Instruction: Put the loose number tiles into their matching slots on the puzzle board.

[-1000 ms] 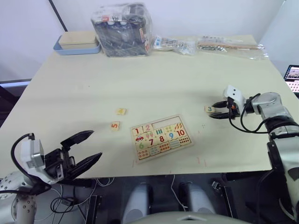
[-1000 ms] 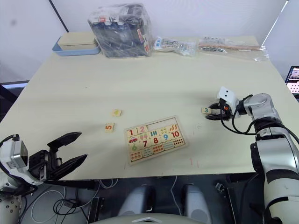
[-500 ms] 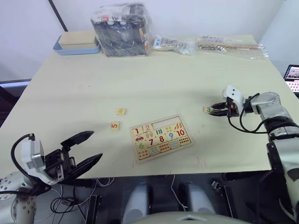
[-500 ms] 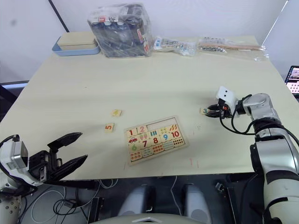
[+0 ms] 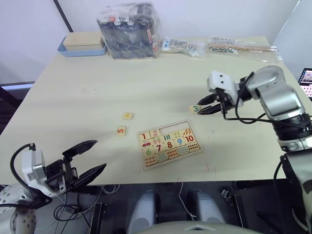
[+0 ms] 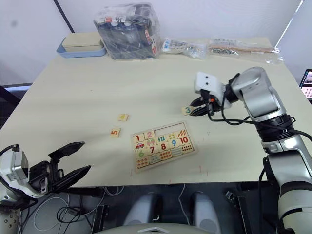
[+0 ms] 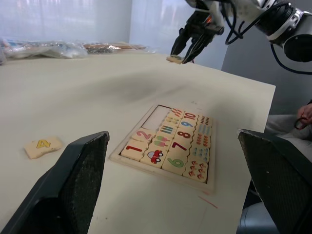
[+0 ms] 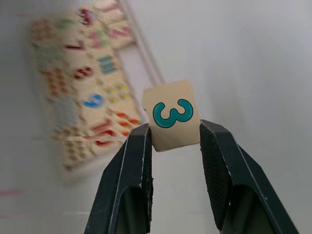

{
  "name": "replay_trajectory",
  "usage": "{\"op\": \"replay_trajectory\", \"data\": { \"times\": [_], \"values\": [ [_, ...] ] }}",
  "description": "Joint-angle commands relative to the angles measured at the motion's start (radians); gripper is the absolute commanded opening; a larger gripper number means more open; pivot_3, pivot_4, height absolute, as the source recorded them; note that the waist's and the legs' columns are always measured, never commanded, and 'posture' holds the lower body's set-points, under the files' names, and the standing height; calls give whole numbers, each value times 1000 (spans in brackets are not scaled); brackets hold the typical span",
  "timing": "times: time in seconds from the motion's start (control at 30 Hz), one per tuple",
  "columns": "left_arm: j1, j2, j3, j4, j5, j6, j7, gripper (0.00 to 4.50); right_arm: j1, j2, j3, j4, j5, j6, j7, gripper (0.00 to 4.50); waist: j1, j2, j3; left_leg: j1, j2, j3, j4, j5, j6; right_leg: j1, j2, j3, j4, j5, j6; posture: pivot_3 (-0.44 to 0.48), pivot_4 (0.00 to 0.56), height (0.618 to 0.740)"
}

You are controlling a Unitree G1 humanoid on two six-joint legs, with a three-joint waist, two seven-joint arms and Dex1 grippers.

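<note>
the right claw (image 8: 173, 134) grips the 3 tile (image 8: 171, 115) above the desk (image 5: 87, 92), just beyond the puzzle board (image 5: 168, 144); next it needs lowering into the empty top-row slot (image 5: 170, 129) beside the 2. left claw (image 5: 87, 160) gapes wide

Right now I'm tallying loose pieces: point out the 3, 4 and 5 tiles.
3 tile (image 8: 171, 115), right wrist view, on its numeral.
4 tile (image 5: 127, 116), left eye view, tile's middle.
5 tile (image 5: 120, 130), left eye view, tile's middle.

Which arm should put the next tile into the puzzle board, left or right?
Right. The right gripper already holds the 3 tile clear of the table, beyond the puzzle board. The left gripper is open and empty, off the table's near edge.
</note>
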State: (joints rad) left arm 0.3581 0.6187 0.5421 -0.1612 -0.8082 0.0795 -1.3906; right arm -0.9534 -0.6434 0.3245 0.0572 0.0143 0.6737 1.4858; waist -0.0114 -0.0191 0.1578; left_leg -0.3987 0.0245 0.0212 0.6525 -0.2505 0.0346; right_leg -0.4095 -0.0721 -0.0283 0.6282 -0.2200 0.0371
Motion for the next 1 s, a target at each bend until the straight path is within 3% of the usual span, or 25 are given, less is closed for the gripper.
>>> {"op": "replay_trajectory", "data": {
  "times": [0.03,0.43,0.73,1.0],
  "values": [
    [9,-3,31,1,-4,-23,-3,4500,-77,2,70,-102,12,177,-8,855,-1,0,0,0,0,0,0,0,0,0,0,0,0,0,0,0,150,740],
    [27,-5,35,28,3,-56,-14,4500,-180,196,312,-31,-55,205,-155,855,-2,-1,-1,-1,0,0,-1,0,0,-3,0,0,0,0,-1,0,150,740],
    [40,-11,29,19,7,-66,-10,4500,-188,264,407,118,-113,109,-206,855,-6,-2,-1,-1,-1,0,-1,0,0,-2,0,-1,0,0,-1,0,150,740],
    [37,-12,27,11,10,-61,-3,4500,-194,326,415,228,-142,52,-219,855,-5,-2,-1,-2,-1,0,-1,0,0,-3,1,-1,0,0,0,0,150,740]
  ]
}}
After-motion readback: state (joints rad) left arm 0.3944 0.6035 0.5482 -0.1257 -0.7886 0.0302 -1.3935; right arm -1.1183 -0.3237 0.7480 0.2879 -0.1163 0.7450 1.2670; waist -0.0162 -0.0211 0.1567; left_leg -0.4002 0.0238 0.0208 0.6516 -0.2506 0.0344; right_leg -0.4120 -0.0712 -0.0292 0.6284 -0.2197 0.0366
